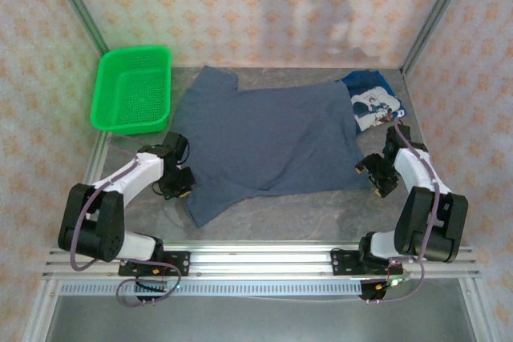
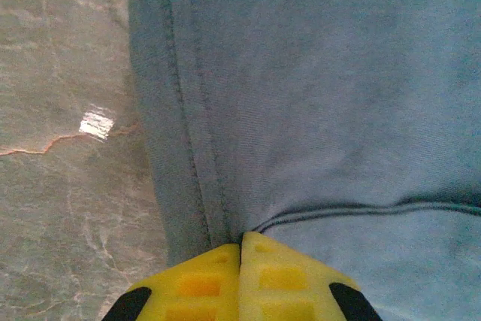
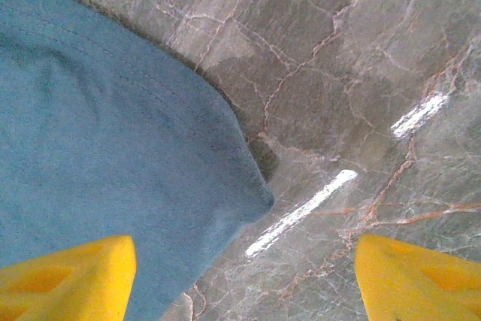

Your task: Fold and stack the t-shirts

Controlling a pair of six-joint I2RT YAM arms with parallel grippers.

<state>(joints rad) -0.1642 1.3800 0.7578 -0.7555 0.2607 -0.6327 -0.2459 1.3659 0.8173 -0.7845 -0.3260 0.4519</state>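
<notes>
At the near edge of the table (image 1: 280, 214), two arms flank the slate shirt (image 1: 264, 138), spread flat across the middle with its long axis running left to right. The left gripper (image 1: 178, 182) sits at the shirt's near left side; its wrist camera shows the left gripper (image 2: 240, 244) with yellow fingers pressed together, a stitched fold of the slate shirt (image 2: 316, 110) puckering into their tips, so it appears clamped on the cloth. Bare table (image 2: 68, 186) lies to the left of that seam.

The right gripper (image 1: 375, 172) hangs over the shirt's near right corner. Its wrist view shows the right gripper (image 3: 240, 261) with fingers wide apart and holding nothing. The rounded corner of the slate shirt (image 3: 90, 125) reaches in from the left, ending between the fingers and closer to the right one, with table (image 3: 338, 73) beyond.

The coming fold likely turns on that offset: the right arm is the nearer one, and the corner lies below its gap, slightly right of the middle.

Towards the far right corner, the printed shirt (image 1: 375, 102) lies bunched, its left part tucked under the slate shirt. In the far left corner stands the green basket (image 1: 102, 94), apparently with nothing in it. Neither shirt is folded or stacked yet
</notes>
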